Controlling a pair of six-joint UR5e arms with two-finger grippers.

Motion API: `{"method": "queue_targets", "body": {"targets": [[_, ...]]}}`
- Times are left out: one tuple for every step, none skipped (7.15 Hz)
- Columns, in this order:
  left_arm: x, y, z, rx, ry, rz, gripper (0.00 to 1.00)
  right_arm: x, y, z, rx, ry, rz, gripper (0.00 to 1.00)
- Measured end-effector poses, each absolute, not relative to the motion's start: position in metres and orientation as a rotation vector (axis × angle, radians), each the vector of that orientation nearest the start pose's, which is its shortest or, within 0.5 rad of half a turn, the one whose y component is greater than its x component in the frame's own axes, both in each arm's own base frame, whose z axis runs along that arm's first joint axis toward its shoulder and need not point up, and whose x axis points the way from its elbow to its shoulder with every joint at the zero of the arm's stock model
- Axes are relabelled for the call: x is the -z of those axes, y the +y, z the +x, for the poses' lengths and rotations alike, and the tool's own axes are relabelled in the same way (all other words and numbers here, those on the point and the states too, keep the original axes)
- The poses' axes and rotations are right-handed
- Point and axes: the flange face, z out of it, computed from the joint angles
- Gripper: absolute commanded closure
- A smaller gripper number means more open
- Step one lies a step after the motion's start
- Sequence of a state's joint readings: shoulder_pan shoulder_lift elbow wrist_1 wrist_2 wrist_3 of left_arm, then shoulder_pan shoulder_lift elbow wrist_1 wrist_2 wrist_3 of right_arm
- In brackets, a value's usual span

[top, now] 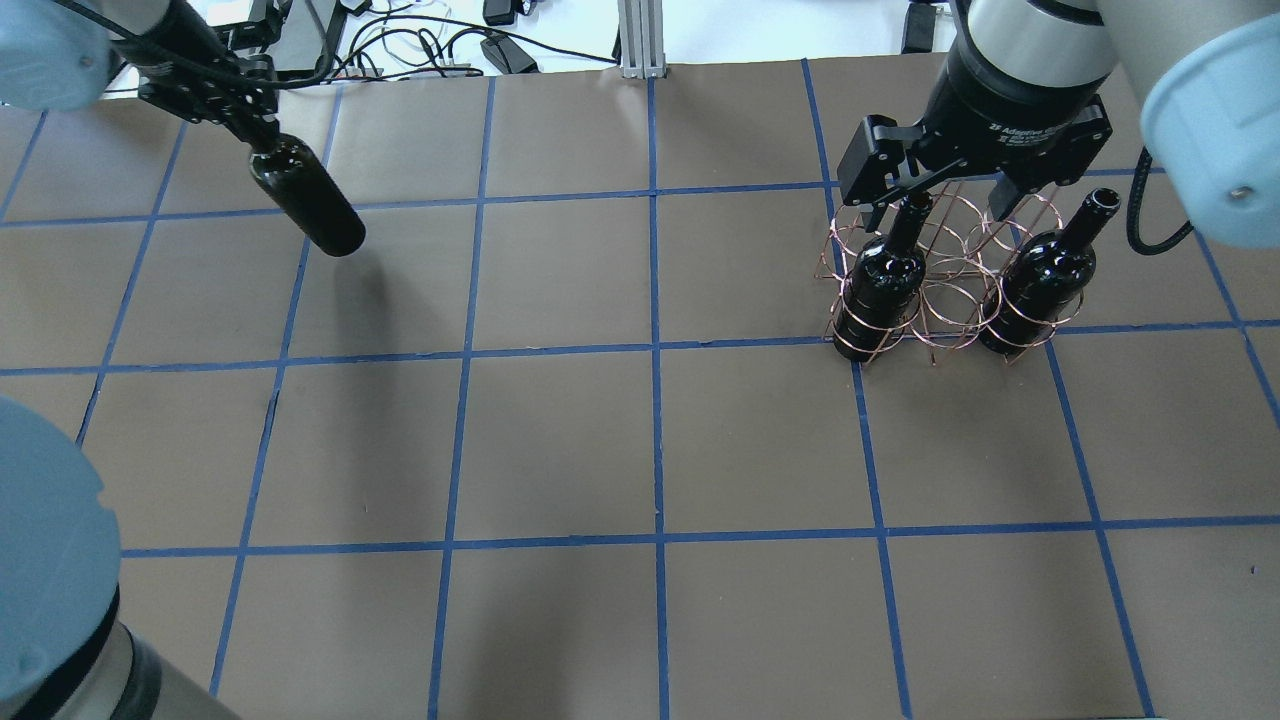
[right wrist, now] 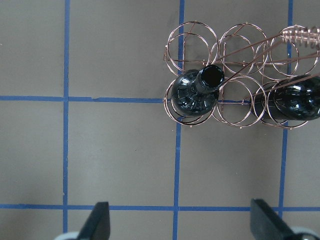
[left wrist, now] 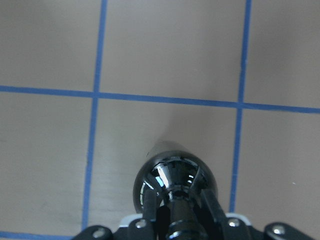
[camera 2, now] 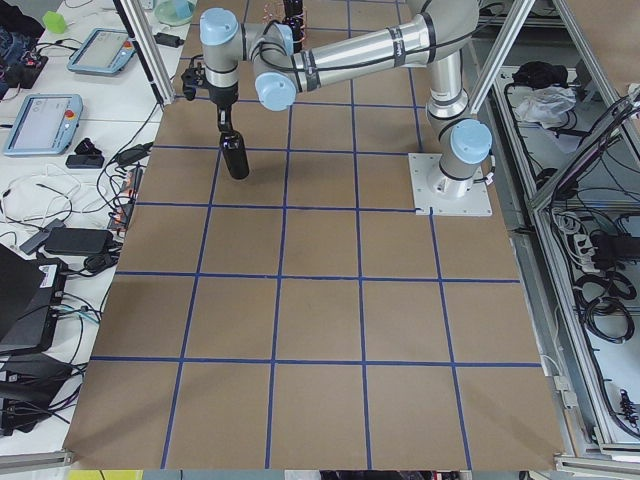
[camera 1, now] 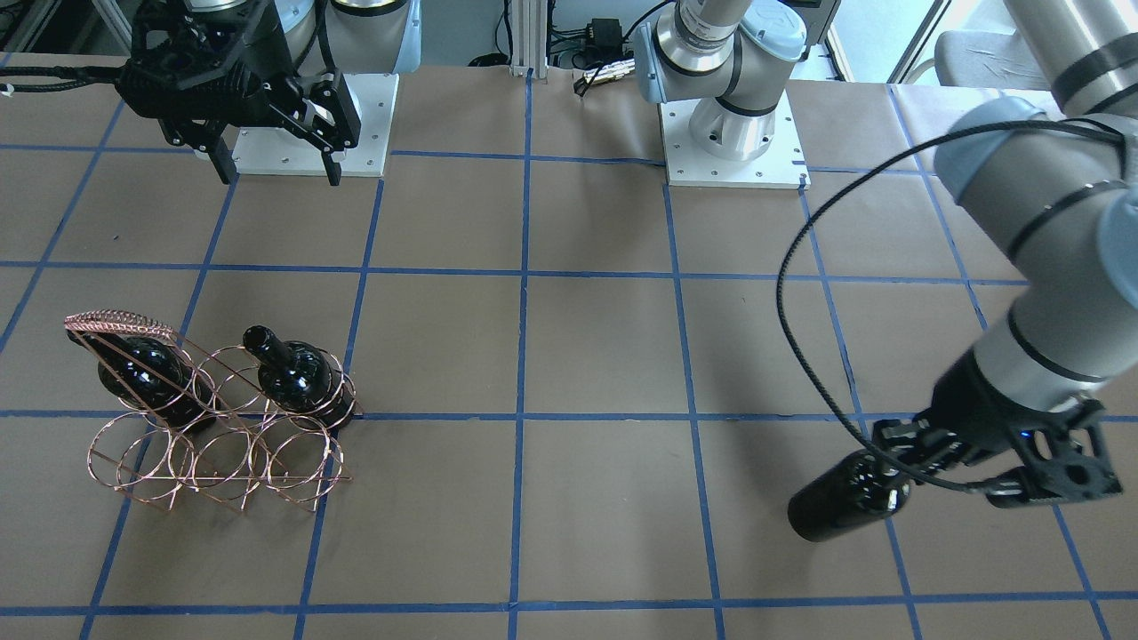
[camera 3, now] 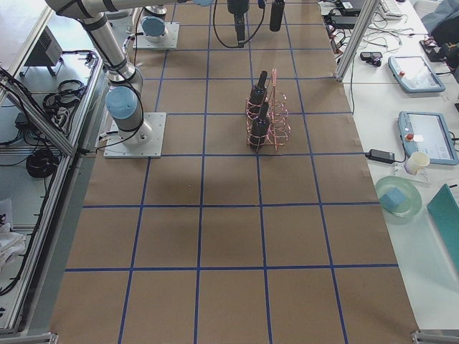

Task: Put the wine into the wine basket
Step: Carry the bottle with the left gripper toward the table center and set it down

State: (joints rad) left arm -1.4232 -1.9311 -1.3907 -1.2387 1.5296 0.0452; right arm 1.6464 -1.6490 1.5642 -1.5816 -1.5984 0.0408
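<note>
The bottle is clamped by its neck just below the left end effector. Carrying is judged in hand; next, the free middle ring of the basket, far across the table and below the spread-apart right end effector, must be reached.

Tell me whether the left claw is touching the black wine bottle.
Touching. In the left wrist view the left claw clamps the neck of the black wine bottle from both sides.

The glossy black glass wine bottle shows pale highlights, like two matching black bottles. The thin-wire wine basket is rose-copper, its wrapped handle seemingly paler pink. The brown paper table cover carries a blue tape grid.
</note>
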Motion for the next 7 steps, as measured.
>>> {"method": "queue_targets", "body": {"targets": [[-0.405, -0.641, -0.092, 0.262, 3.159, -0.186, 1.0, -0.53, -0.455, 0.165, 0.153, 3.16, -0.054, 0.0], [-0.399, -0.617, -0.143, 0.287, 3.168, -0.21, 1.0, -0.53, -0.455, 0.165, 0.153, 3.16, -0.054, 0.0], [-0.391, -0.59, -0.192, 0.283, 3.182, -0.244, 1.0, -0.53, -0.455, 0.165, 0.154, 3.159, -0.054, 0.0], [-0.387, -0.563, -0.234, 0.271, 3.193, -0.264, 1.0, -0.53, -0.455, 0.165, 0.154, 3.16, -0.056, 0.0], [-0.384, -0.542, -0.265, 0.265, 3.202, -0.269, 1.0, -0.53, -0.455, 0.165, 0.154, 3.16, -0.055, 0.0], [-0.383, -0.524, -0.284, 0.257, 3.207, -0.267, 1.0, -0.53, -0.455, 0.165, 0.154, 3.162, -0.056, 0.0], [-0.38, -0.51, -0.294, 0.249, 3.196, -0.255, 1.0, -0.53, -0.455, 0.165, 0.155, 3.163, -0.055, 0.0]]}}
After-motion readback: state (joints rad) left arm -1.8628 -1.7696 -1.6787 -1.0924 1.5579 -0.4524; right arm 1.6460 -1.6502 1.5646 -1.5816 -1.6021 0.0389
